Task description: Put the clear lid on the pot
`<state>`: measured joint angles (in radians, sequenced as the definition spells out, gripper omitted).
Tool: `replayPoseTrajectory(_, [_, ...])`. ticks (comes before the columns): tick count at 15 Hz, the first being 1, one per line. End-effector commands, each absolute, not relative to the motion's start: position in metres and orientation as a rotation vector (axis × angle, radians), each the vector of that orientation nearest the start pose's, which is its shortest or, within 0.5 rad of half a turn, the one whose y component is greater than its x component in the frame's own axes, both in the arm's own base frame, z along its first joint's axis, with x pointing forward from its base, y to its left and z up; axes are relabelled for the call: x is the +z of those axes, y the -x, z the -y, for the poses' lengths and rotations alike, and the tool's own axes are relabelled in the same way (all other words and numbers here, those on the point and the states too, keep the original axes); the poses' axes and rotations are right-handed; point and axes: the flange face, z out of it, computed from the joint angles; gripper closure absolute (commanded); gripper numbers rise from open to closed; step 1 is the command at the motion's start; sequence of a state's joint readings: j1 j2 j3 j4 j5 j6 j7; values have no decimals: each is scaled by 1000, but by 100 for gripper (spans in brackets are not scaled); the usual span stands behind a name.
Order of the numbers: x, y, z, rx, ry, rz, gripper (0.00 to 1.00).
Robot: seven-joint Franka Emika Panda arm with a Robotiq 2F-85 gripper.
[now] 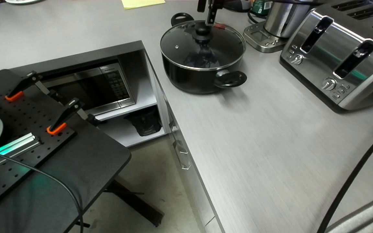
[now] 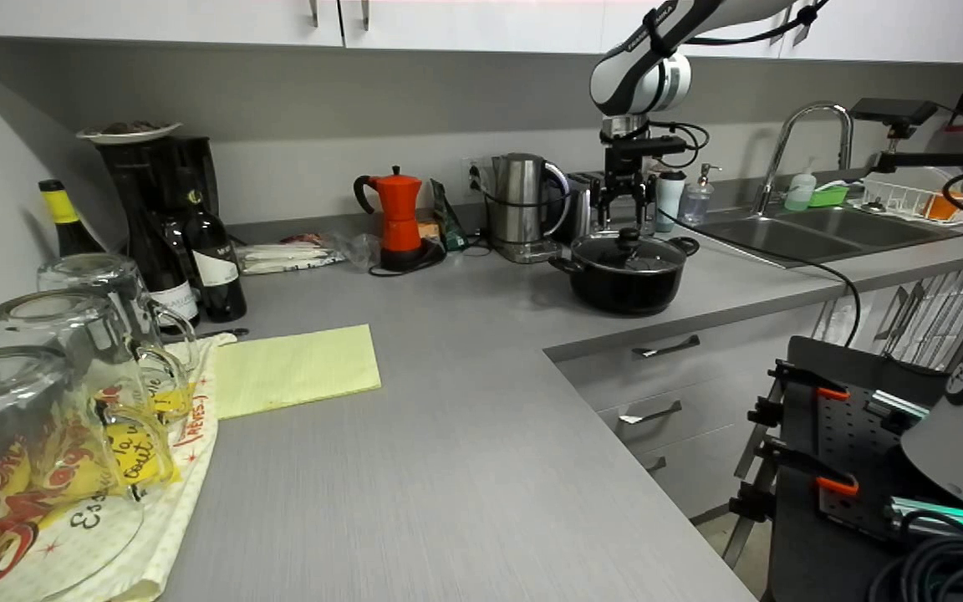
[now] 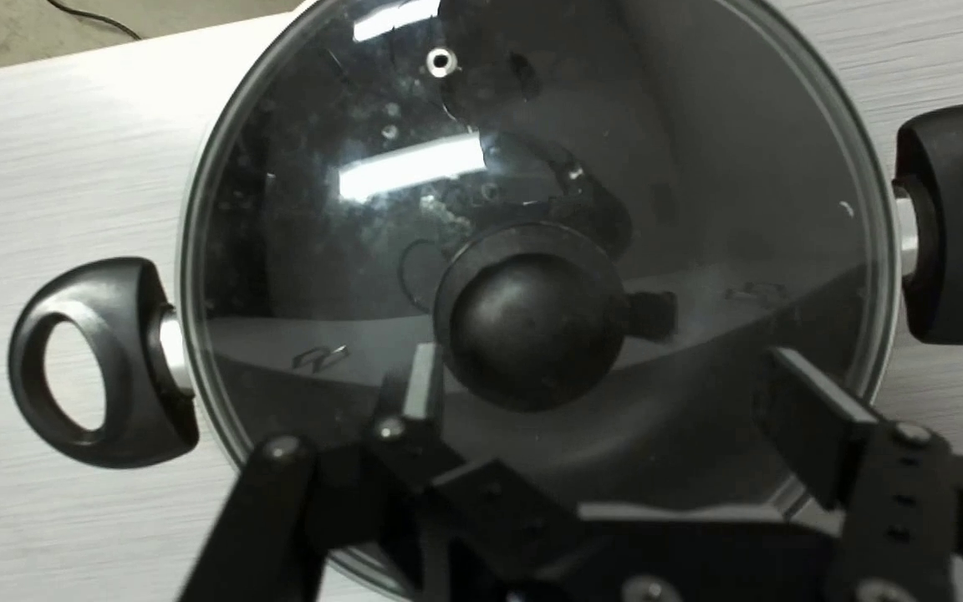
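The clear lid (image 1: 183, 51) lies flat on top of the black pot (image 1: 196, 81), its metal rim following the pot's rim. The lid (image 2: 653, 259) and pot (image 2: 625, 291) also show in an exterior view. In the wrist view the lid (image 3: 724, 167) fills the middle, with its black knob (image 3: 532, 326) and both pot handles visible. My gripper (image 3: 603, 364) is open and empty above the lid. The knob appears just beyond the fingertips, closer to the left finger; I cannot tell whether they touch. The gripper also shows in both exterior views (image 1: 206, 14) (image 2: 624, 213).
A steel toaster (image 1: 338, 61) and a steel kettle (image 2: 522, 196) on its base (image 1: 265, 37) stand close to the pot. The counter's front edge runs just beside the pot. A red moka pot (image 2: 399, 209), yellow cloth (image 2: 298, 368) and glass mugs (image 2: 63, 326) are farther off.
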<state>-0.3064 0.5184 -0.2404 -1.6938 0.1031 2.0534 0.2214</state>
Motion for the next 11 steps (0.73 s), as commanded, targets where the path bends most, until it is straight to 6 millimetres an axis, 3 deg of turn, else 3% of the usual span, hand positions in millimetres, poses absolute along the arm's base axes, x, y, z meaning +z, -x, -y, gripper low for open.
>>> replayPoseTrajectory(1, [311,-572,312,171,2936,-1215,0])
replayPoseTrajectory(4, [325,-568,289,119,3001,-1115,0])
replayPoseTrajectory(11, [349,-533,202,-22,3192,-748,0])
